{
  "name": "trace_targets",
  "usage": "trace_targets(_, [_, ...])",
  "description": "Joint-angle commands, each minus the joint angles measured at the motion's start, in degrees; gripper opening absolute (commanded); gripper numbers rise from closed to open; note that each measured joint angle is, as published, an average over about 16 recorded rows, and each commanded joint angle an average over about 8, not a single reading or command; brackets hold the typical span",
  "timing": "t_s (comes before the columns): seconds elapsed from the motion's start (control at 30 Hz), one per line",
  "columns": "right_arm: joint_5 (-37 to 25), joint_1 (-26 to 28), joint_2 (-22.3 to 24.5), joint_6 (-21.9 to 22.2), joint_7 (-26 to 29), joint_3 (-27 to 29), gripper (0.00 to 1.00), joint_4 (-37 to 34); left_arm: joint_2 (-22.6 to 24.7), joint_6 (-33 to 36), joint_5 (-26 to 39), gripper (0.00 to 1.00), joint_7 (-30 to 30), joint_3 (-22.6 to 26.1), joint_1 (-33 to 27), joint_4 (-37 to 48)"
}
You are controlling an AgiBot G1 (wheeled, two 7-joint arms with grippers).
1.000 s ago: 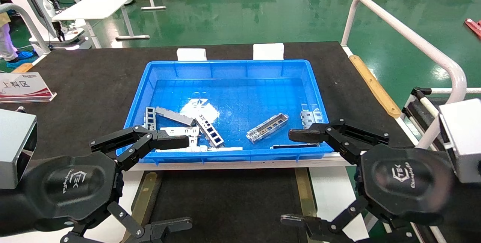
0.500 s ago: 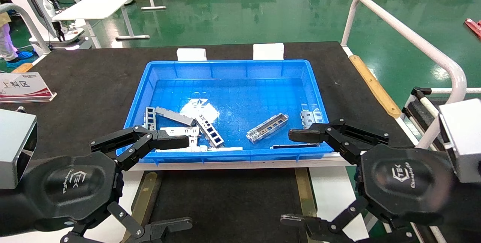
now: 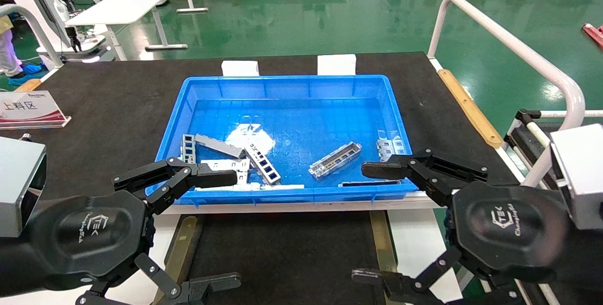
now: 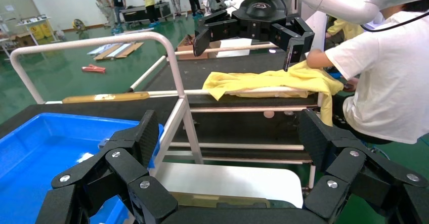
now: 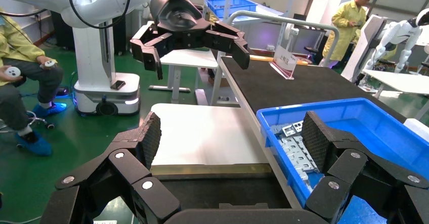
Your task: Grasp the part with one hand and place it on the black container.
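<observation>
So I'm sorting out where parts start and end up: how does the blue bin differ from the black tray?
The blue bin is glossy plastic with tall walls; the black tray is flat and matte, edged by brass-coloured strips. The bin holds metal parts; no parts show on the tray. The bin is wider and lies farther from the robot. Both are rectangular.

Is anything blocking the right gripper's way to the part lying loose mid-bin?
Only the blue bin's near wall; the right gripper, open, must clear it. The part lies alone with nothing on it.
</observation>
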Motion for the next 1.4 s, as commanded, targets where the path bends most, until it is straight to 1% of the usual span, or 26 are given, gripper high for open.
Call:
trace_targets(0.03, [0.00,0.00,0.00,0.00,0.00,0.00,1.00,0.00,-0.02,-0.05,0.01,1.00,0.11,-0.05,0.00,-0.01])
trace_targets(0.33, [0.01,0.02,0.00,-0.01,-0.02,-0.03,1.00,-0.03,1.80,-3.24,3.71,1.00,0.51,1.01,-1.80,0.69])
trace_targets(0.57, [0.02,0.03,0.00,-0.01,-0.03,-0.04,1.00,-0.04,6.31,-7.18,10.46,1.00,0.42,4.11,-5.89,2.94])
trace_targets(0.77, [0.03,0.03,0.01,-0.01,-0.03,-0.06,1.00,-0.04,11.50,-10.99,17.79,1.00,0.20,7.71,-10.33,6.41])
trace_targets(0.97, [0.04,0.04,0.01,0.00,-0.04,-0.07,1.00,-0.04,17.59,-15.74,24.69,1.00,-0.04,11.02,-14.66,12.05])
trace_targets(1.17, [0.04,0.04,0.02,0.00,-0.05,-0.08,1.00,-0.04,24.53,-21.54,29.45,1.00,-0.13,13.17,-18.61,20.10])
trace_targets(1.4, [0.05,0.04,0.02,0.01,-0.05,-0.10,1.00,-0.04,33.77,-29.33,35.37,1.00,1.37,16.08,-22.68,32.06])
